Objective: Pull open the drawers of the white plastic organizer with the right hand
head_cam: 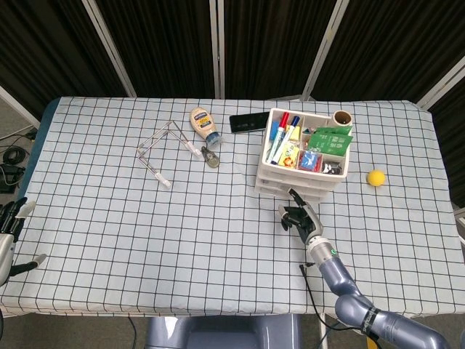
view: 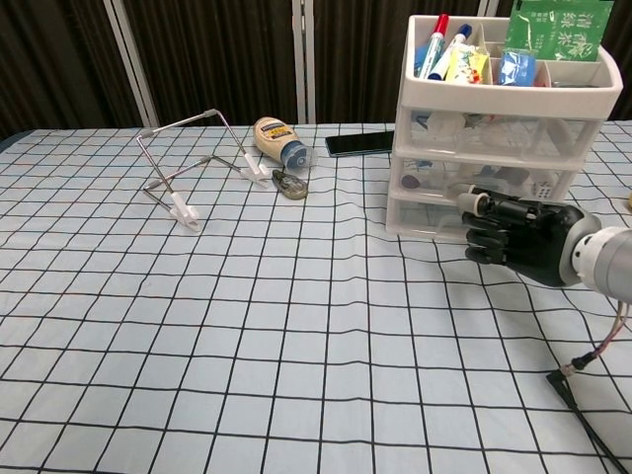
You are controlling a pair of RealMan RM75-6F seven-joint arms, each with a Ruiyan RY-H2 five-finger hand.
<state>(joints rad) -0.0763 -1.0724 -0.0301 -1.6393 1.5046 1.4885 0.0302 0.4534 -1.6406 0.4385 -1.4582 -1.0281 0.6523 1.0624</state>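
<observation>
Nearest, the left hand (head_cam: 9, 231) sits at the counter's (head_cam: 109, 240) near left edge, fingers apart, holding nothing. The right hand (view: 518, 233), fingers curled in and empty, hovers just before the bottom drawer (view: 427, 219) of the white plastic organizer (view: 504, 128), which stands far right.

Right robot hand (view: 518, 232) before organizer (view: 504, 128); bottle (head_cam: 204, 125) left.

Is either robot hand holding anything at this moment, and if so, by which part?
Nothing is clearly held. The right robot hand is at the front of the white plastic organizer, fingers curled by its lower drawers; a grip cannot be confirmed. The left robot hand holds nothing.
</observation>
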